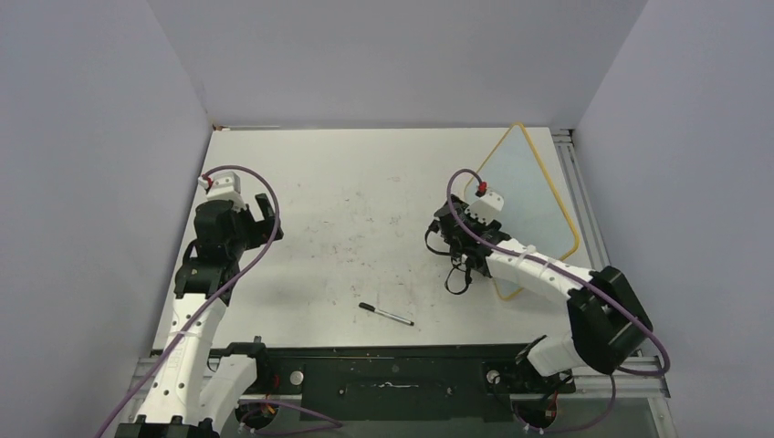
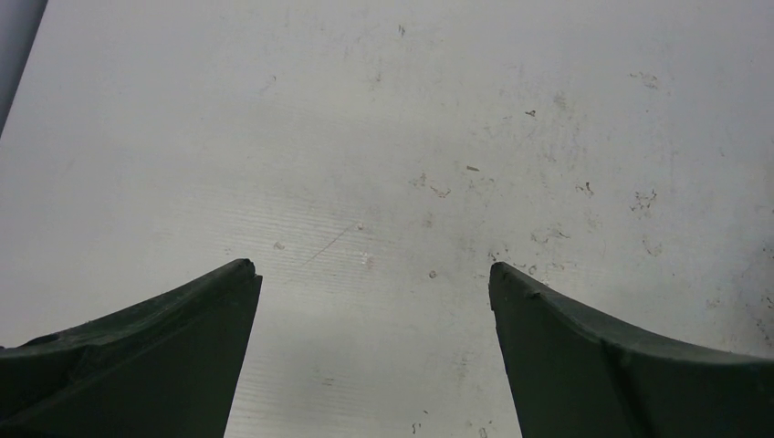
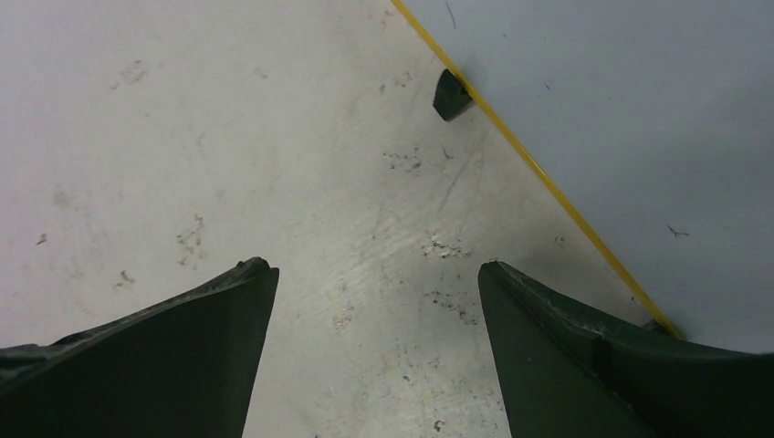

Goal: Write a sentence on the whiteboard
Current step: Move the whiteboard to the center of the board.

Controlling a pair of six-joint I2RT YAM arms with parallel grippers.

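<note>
The whiteboard lies at the right of the table, grey-white face with a thin yellow frame, and no lettering shows on it. Its edge and one black foot show in the right wrist view, with the board's face at upper right. The sentence is not in view. A slim black-and-white marker pen lies on the table near the front, apart from both grippers. My right gripper is open and empty just left of the board, also seen in its wrist view. My left gripper is open and empty over bare table.
The white table top is scuffed with small marks. Grey walls stand close on the left, back and right. A metal rail runs along the right edge and a black base bar along the front.
</note>
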